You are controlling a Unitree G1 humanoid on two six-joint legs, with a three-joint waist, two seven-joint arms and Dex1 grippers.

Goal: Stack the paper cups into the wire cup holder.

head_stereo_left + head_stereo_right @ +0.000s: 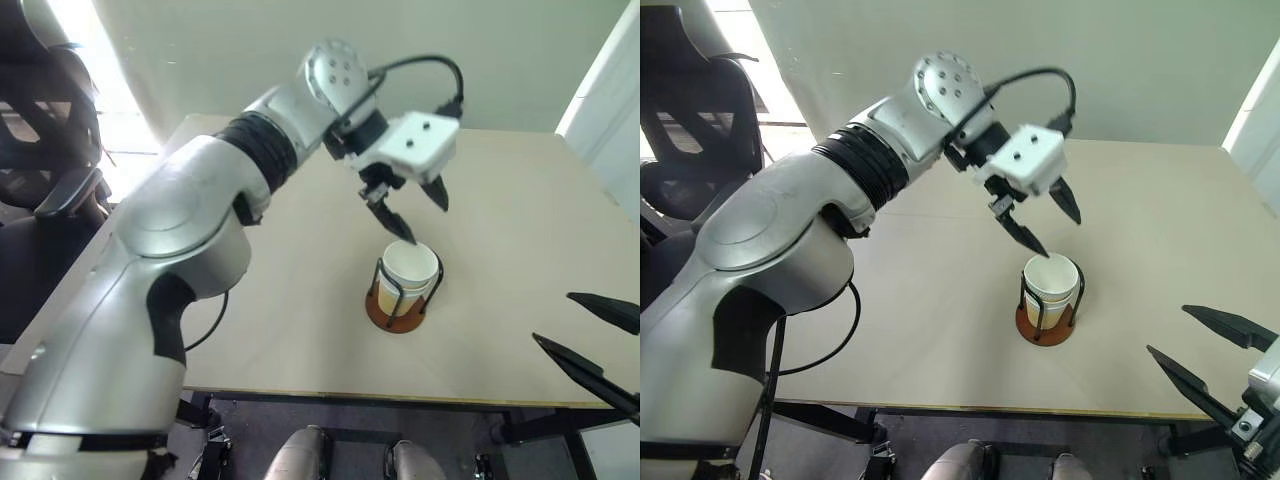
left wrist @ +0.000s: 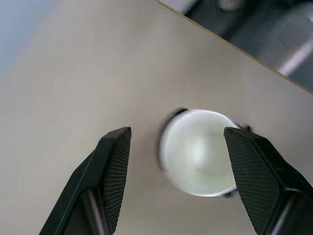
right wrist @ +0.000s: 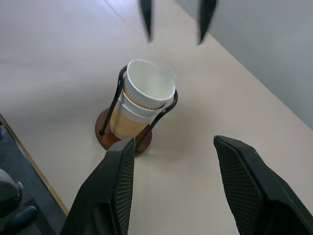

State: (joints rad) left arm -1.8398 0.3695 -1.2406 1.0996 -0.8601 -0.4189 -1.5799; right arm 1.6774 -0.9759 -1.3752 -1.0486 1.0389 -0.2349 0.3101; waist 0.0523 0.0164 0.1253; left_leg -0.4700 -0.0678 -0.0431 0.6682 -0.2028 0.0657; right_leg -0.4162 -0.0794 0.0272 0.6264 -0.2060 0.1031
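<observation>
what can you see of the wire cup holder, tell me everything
The wire cup holder has a round rust-brown disc base and thin black wire loops rising upright from it. It stands upright on the pale table, toward the near edge. Nested paper cups sit inside it, leaning slightly, their white rims stacked above the wires. The left hand hangs open just above, not touching it.

Three paper cups sit nested in one wire cup holder.

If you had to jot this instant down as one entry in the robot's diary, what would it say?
paper cups: nested in wire cup holder | left gripper: open, above cups, empty | right gripper: open, empty, apart | table
</observation>
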